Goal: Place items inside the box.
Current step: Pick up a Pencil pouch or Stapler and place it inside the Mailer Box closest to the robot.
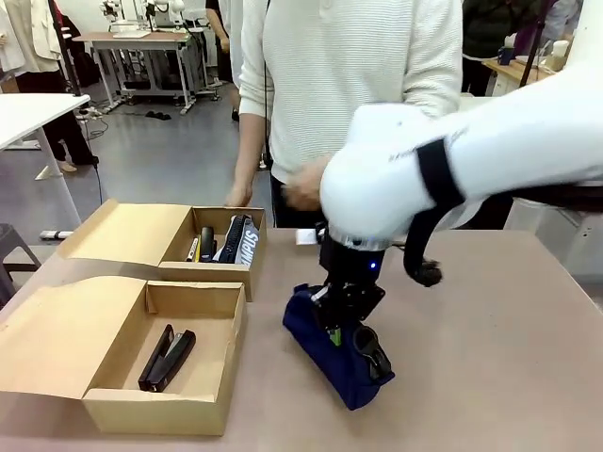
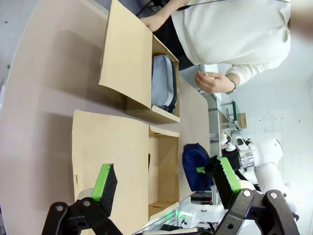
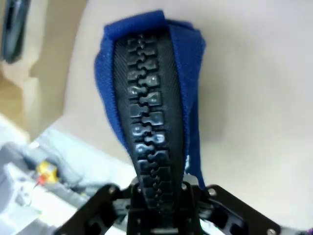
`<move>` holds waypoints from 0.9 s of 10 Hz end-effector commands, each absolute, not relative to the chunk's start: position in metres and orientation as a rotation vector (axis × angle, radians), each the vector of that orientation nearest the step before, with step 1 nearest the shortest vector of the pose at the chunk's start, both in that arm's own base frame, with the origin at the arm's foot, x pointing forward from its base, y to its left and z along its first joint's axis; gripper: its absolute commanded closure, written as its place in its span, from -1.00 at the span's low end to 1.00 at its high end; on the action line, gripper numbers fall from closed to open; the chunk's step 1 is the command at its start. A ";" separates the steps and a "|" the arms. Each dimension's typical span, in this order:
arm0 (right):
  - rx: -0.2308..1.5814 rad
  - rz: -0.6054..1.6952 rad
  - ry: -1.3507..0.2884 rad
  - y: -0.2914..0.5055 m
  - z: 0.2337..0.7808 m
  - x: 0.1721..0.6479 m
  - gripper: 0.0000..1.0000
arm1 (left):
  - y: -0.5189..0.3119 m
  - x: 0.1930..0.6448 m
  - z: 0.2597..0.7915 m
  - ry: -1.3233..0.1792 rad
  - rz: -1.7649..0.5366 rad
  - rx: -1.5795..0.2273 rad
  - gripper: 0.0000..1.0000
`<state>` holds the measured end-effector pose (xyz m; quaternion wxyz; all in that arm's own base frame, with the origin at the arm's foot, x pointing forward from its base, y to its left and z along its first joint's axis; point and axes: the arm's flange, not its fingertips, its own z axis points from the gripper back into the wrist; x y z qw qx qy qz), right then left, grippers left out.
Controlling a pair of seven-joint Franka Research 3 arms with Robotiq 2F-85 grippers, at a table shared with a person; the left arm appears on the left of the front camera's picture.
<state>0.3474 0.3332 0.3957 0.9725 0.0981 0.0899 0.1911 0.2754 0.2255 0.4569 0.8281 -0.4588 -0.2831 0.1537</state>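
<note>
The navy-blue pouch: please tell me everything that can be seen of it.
The pouch is of soft navy-blue fabric, with a broad black zip of chunky teeth along its top, closed where it shows. It is tilted over the brown table, to the right of the nearer cardboard box and apart from it. The right hand is shut on its upper end, pinching the zip. Whether its lower end rests on the table cannot be told.

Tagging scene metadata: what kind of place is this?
Likely a robot lab or workshop. A white robot arm grips a blue pouch at a table shared with a person; behind, a workbench with machines stands on a bare grey floor.
</note>
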 end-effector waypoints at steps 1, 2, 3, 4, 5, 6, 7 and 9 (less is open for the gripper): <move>0.245 0.102 0.215 0.307 0.440 0.304 1.00 | 0.225 0.275 0.457 -0.625 0.312 -0.989 -1.00; 0.255 0.042 0.242 0.297 0.447 0.289 1.00 | 0.225 0.275 0.457 -0.625 0.312 -0.989 -1.00; 0.288 -0.049 0.235 0.279 0.454 0.277 1.00 | 0.225 0.275 0.457 -0.625 0.312 -0.989 -1.00; 0.376 -0.162 0.193 0.249 0.462 0.269 1.00 | 0.225 0.275 0.457 -0.625 0.312 -0.989 -1.00; 0.442 -0.236 0.145 0.229 0.463 0.269 1.00 | 0.225 0.275 0.457 -0.625 0.312 -0.989 -1.00; 0.454 -0.236 0.085 0.221 0.461 0.273 1.00 | 0.225 0.275 0.457 -0.625 0.312 -0.989 -1.00; 0.361 -0.138 0.222 0.251 0.467 0.275 1.00 | 0.225 0.275 0.457 -0.625 0.312 -0.989 -1.00; 0.361 -0.138 0.222 0.251 0.467 0.275 1.00 | 0.225 0.275 0.457 -0.625 0.312 -0.989 -1.00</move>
